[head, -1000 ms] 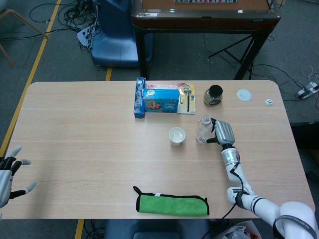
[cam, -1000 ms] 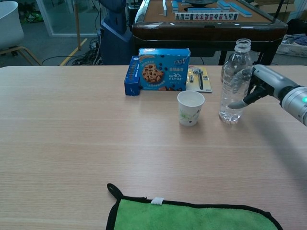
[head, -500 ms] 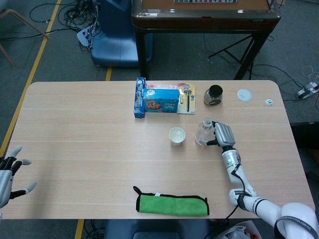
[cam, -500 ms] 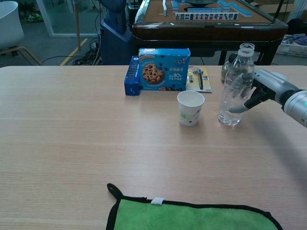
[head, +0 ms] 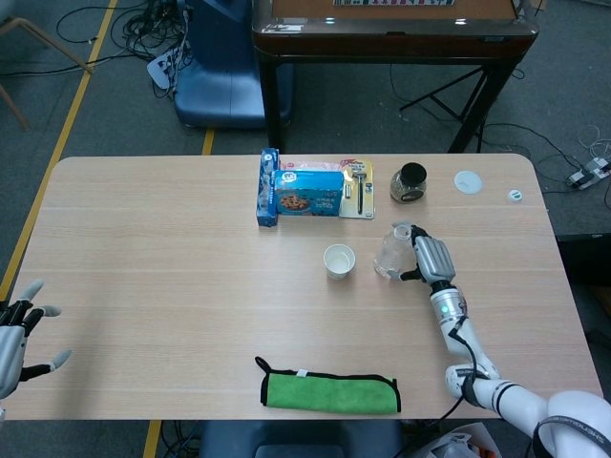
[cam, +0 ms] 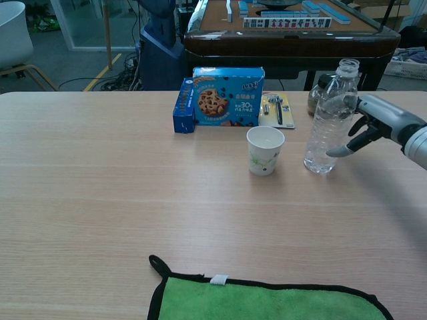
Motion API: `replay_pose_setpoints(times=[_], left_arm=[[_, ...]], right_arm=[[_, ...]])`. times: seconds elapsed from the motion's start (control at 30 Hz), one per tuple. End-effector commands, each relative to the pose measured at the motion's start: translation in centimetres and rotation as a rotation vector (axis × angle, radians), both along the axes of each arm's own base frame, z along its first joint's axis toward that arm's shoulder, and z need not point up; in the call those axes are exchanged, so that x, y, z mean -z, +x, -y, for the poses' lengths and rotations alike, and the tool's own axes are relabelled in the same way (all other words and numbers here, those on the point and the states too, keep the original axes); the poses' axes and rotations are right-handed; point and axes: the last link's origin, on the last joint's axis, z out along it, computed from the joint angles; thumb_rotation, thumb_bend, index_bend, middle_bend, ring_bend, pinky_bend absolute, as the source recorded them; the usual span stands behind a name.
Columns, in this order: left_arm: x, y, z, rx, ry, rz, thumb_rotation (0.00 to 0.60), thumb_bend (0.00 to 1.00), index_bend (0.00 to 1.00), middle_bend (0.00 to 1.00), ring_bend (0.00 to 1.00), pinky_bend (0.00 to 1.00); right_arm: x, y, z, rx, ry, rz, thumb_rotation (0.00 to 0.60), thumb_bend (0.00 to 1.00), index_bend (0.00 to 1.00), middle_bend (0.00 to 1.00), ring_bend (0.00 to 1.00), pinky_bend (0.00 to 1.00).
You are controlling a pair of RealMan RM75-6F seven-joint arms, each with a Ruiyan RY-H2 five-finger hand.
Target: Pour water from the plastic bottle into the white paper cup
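Bare table point(head: 172, 277) left of me, plastic bottle point(cam: 328, 120) upright, tilted slightly right, uncapped, my right hand point(cam: 373, 120) loosely touching it, white paper cup point(cam: 265, 150) left of the bottle, my left hand point(head: 19, 329) spread, empty.

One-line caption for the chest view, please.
Right robot hand beside the tilted, uncapped plastic bottle; white paper cup stands to its left.

On the table rn: 1 plastic bottle point(cam: 329, 120), 1 white paper cup point(cam: 265, 150), 2 blue boxes far centre – big cookie box point(cam: 228, 96) w/ small box point(cam: 183, 106) left of it – 1 green cloth point(cam: 270, 302) near, 1 dark jar point(head: 410, 182), 2 lids point(head: 468, 181) point(head: 515, 195) far right.
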Motion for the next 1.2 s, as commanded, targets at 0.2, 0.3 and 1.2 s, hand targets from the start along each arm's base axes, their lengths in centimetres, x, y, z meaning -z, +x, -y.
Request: replay_pose_setpoints(times=[0.2,0.3,1.2], left_arm=[[0.3,-0.1,0.0,-0.001,-0.008,-0.007,0.6,0.1,0.37,0.09,0.23,0.56],[0.4,-0.1,-0.1,-0.002,-0.011,-0.01,0.6,0.1,0.37,0.09,0.23,0.56],[2.1,-0.1,-0.4,0.086,-0.034,-0.096,0.6,0.1,0.37,0.12,0.23,0.56]], right_arm=[[-2.2,-0.7,-1.1,-0.012,-0.044,-0.047,0.6,0.04,0.17,0.14,0.15,0.33],[-3.3,-0.9,-1.9,-0.006,-0.065,-0.075,0.6,0.04,0.17,0.14,0.15,0.33],[-13.9,-3.9,-15.1,0.031,-0.186,-0.383,0.6,0.04,0.17,0.2,0.15,0.33]])
